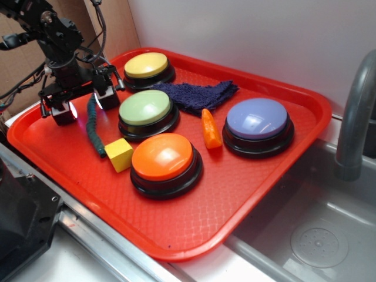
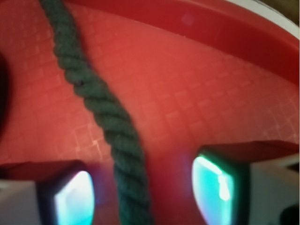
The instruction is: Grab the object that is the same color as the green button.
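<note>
The dark green ribbed cord [image 1: 93, 126] lies on the red tray [image 1: 247, 194], left of the pale green domed button [image 1: 145, 109]. My gripper [image 1: 86, 105] is open and low over the cord's upper end, one finger on each side of it. In the wrist view the cord [image 2: 105, 117] runs from the top left down between my two glowing pads [image 2: 75, 199], with gaps on both sides, nearer the left one. The gripper [image 2: 143, 199] does not touch it.
A yellow button [image 1: 147, 66] is behind the green one, an orange button [image 1: 163, 158] in front, a purple-blue button [image 1: 257, 120] right. A dark blue cloth [image 1: 197, 94], an orange carrot-like piece [image 1: 210, 129] and a yellow cube [image 1: 119, 154] lie on the tray. A sink [image 1: 317, 235] is right.
</note>
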`<state>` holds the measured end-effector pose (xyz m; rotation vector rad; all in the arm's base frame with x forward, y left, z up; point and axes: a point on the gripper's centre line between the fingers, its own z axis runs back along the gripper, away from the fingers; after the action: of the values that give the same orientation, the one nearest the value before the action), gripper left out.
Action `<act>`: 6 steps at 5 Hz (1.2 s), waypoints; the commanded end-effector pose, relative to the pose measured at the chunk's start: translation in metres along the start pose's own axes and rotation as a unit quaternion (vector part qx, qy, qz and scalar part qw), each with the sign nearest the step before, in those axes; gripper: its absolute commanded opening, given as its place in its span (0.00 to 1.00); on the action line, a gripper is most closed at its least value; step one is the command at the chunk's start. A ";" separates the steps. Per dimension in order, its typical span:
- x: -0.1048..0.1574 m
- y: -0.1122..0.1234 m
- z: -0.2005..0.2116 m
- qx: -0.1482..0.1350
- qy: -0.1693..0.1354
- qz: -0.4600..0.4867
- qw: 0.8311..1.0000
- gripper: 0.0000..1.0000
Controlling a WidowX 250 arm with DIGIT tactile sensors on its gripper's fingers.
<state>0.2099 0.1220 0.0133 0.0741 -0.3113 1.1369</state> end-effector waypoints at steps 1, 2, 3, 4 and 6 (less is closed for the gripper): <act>0.003 0.010 0.005 -0.008 -0.011 0.002 1.000 0.04; 0.002 0.008 0.007 -0.009 -0.018 -0.013 1.000 0.00; 0.003 0.003 0.014 -0.004 -0.024 -0.031 0.999 0.00; 0.007 -0.012 0.049 0.008 -0.094 -0.076 0.993 0.00; -0.010 -0.050 0.156 -0.054 -0.058 -0.210 0.974 0.00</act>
<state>0.2196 0.0502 0.1479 0.1215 -0.3894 0.7059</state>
